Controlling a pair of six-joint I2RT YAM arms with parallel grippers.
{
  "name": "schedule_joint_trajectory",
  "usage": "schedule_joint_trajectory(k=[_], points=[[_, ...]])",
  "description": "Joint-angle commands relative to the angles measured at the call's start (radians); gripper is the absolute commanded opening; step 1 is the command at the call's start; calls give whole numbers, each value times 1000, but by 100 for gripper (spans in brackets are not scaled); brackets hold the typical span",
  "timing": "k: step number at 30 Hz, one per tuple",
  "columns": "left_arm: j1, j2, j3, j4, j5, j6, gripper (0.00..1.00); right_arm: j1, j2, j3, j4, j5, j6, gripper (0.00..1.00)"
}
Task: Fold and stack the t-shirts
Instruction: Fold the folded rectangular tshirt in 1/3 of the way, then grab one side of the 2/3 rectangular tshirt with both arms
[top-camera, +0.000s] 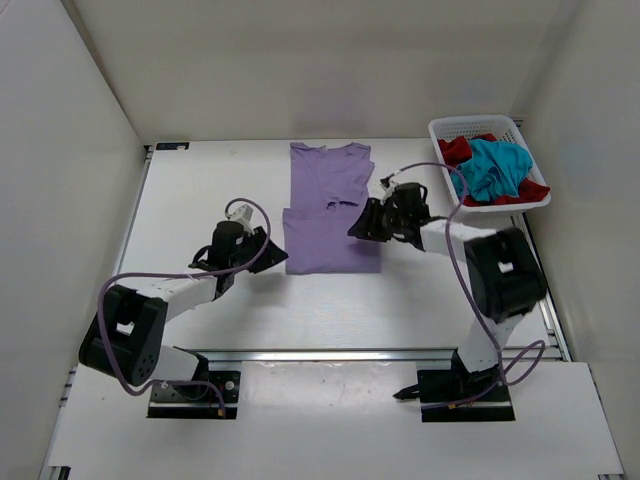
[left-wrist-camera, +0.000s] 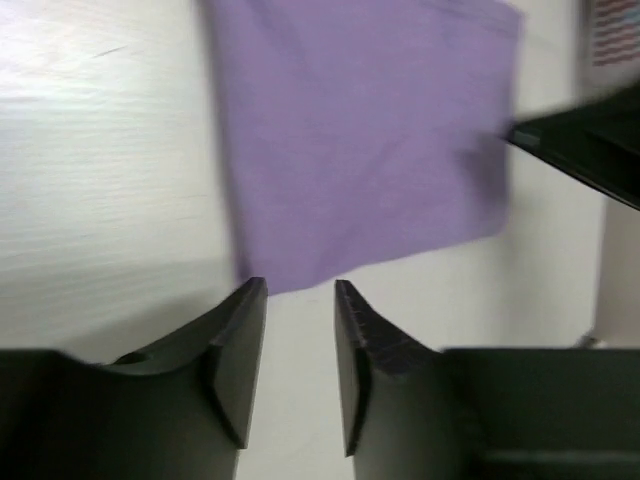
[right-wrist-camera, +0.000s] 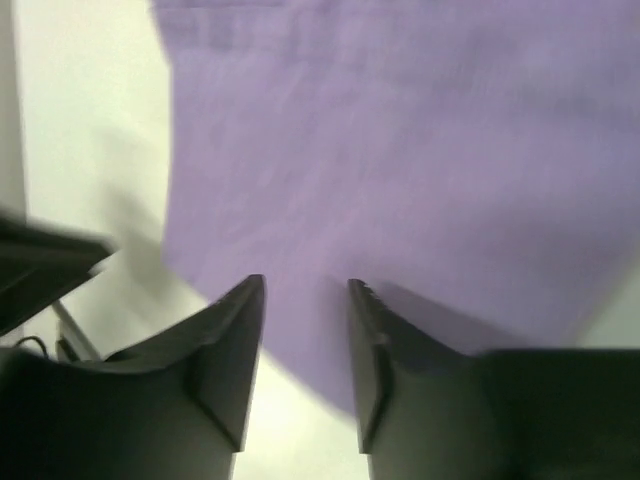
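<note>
The lavender t-shirt (top-camera: 330, 215) lies flat at the table's middle, its near half wider than its far half, with a crease across the middle. My left gripper (top-camera: 274, 258) is open at the shirt's near left corner. In the left wrist view the left gripper (left-wrist-camera: 300, 286) has only bare table between its fingers, and the lavender t-shirt (left-wrist-camera: 360, 150) lies just beyond the tips. My right gripper (top-camera: 359, 228) hangs open over the shirt's right edge. In the right wrist view the right gripper (right-wrist-camera: 305, 283) holds nothing above the lavender t-shirt (right-wrist-camera: 400, 150). The red t-shirt (top-camera: 455, 150) and teal t-shirt (top-camera: 497, 170) lie crumpled in the basket.
A white lattice basket (top-camera: 478, 122) stands at the far right corner of the table. White walls close in the table on the left, back and right. A metal rail (top-camera: 330, 354) runs across the near edge by the arm bases.
</note>
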Motion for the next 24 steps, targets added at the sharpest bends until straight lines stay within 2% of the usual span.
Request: schedule_joint_trajectory(k=[1, 4, 7, 10, 16, 19, 20, 22, 24], points=[[40, 38, -51, -46, 33, 21, 48, -21, -186, -187, 159, 58, 52, 41], [27, 72, -70, 19, 52, 4, 58, -67, -318, -358, 176, 78, 71, 43], [11, 112, -61, 36, 58, -6, 64, -116, -422, -490, 157, 124, 71, 45], [0, 146, -51, 60, 50, -25, 65, -163, -456, -548, 158, 121, 69, 47], [-6, 190, -58, 77, 33, -42, 42, -132, -323, -519, 214, 26, 69, 48], [-5, 192, -58, 74, 21, -45, 36, -143, -271, -533, 299, -12, 111, 46], [-5, 187, -53, 76, 23, -46, 34, -146, -271, -535, 301, -14, 111, 44], [-17, 201, -45, 77, 15, -48, 33, -143, -245, -523, 310, -6, 112, 32], [-19, 216, -39, 88, 16, -49, 30, -144, -231, -509, 314, -1, 109, 27]])
